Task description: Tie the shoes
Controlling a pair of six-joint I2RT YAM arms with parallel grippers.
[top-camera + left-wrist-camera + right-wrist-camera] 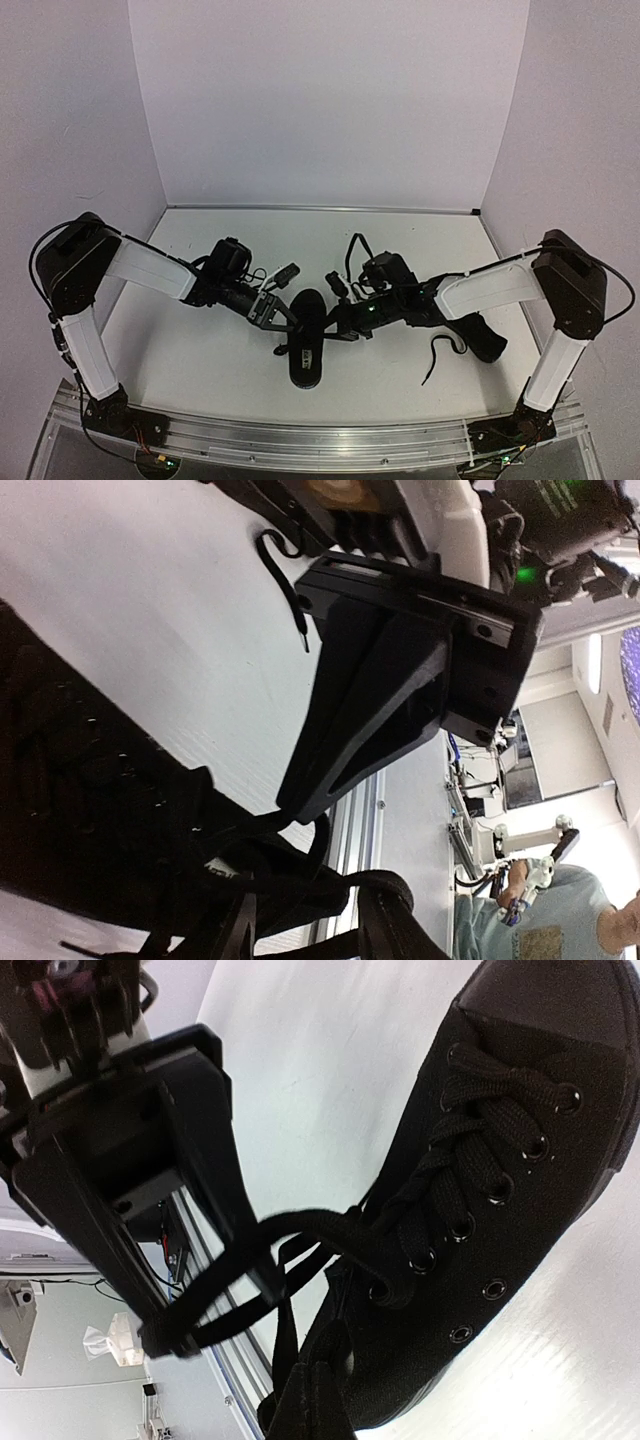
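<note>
White table (190,345), black shoe (306,350), right tool (218,1316) pinching its lace (300,1225)

I'd call this a robotics lab. My white table (200,350) is boxed in by plain panels (330,100) at 9, 12 and 3 o'clock, with an aluminium rail (300,438) at 6. Beyond it stands another robot arm (535,835) and, blurrily, probably a person (550,925).

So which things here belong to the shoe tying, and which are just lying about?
Part of the job:
- centre shoe
- its laces, one loop pinched in the right hand
- left hand, beside that shoe
- second shoe, under the right arm

Not part of it:
- metal rail along the near edge
- person in the background
</note>
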